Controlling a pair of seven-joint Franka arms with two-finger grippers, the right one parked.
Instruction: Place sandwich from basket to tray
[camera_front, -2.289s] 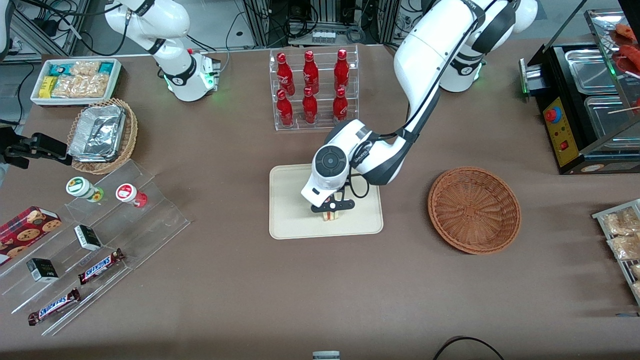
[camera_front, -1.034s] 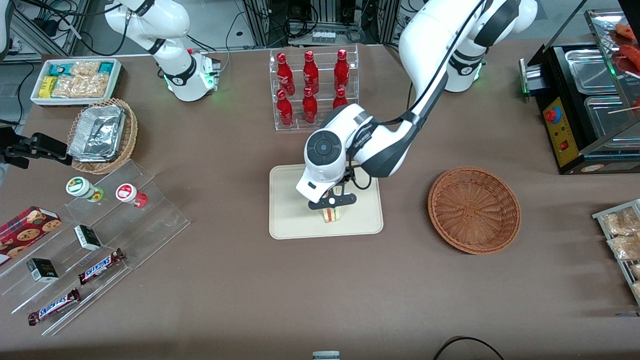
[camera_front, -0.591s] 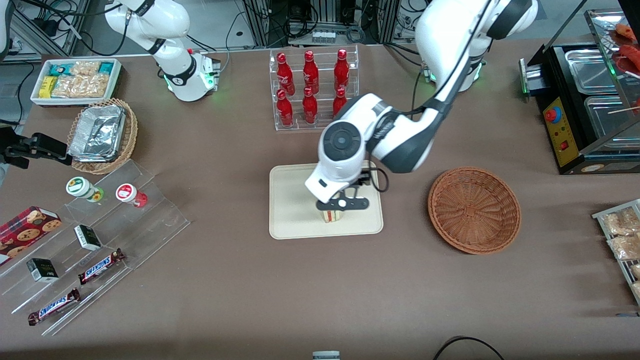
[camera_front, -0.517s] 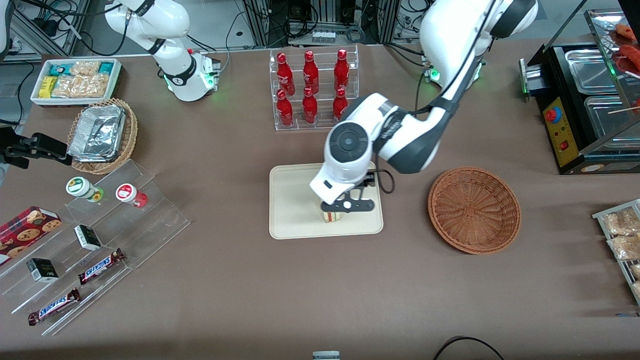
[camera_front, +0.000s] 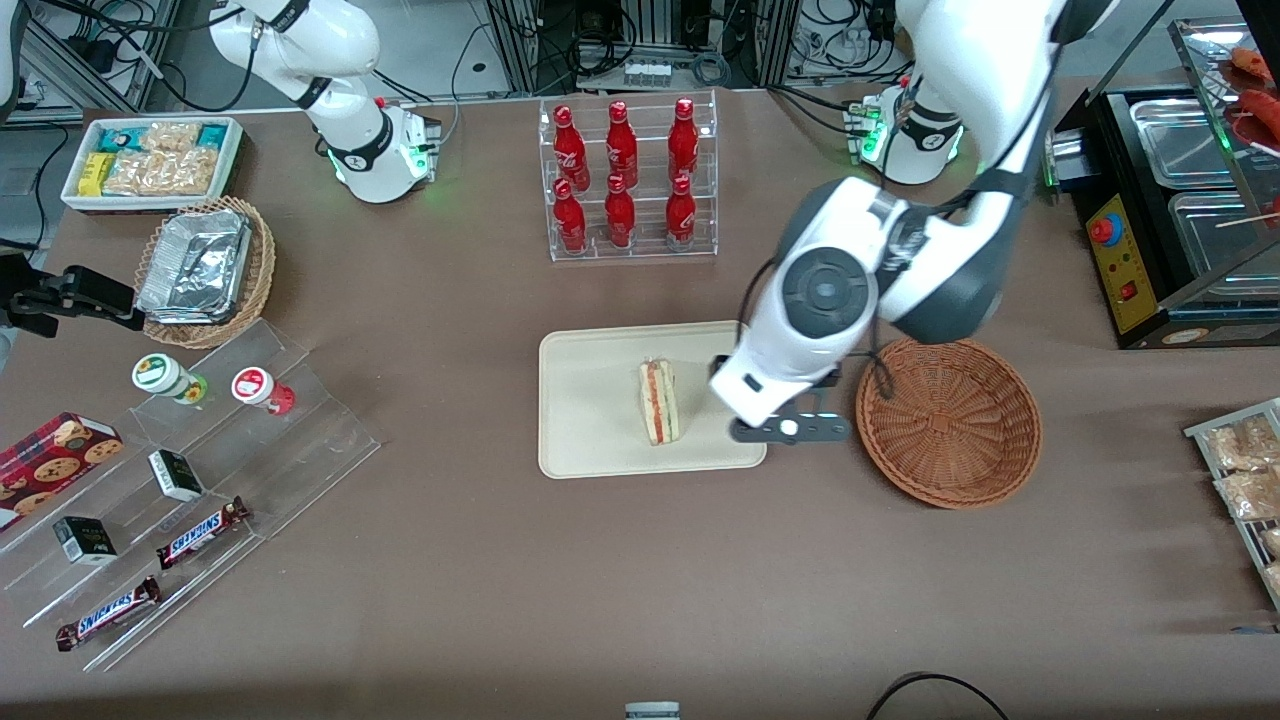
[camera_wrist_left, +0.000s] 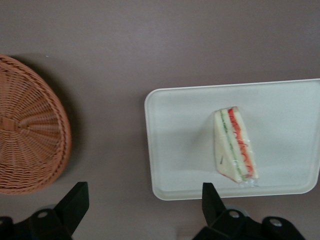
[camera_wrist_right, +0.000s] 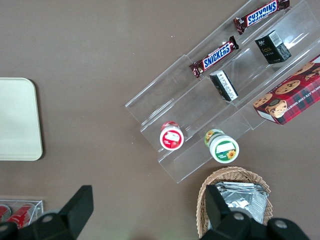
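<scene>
Resting on tray (camera_front: 590, 440): sandwich (camera_front: 659, 403), basket (camera_front: 948, 418) empty. Gripper (camera_front: 790, 429) open, holding nothing, between tray and basket. Placing looks done; next, just clear arm.

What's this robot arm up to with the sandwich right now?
The sandwich lies on the cream tray, and nothing holds it. The working arm's gripper hangs open and empty above the table, between the tray and the reddish-brown basket, which has nothing in it. So the sandwich looks delivered.
</scene>
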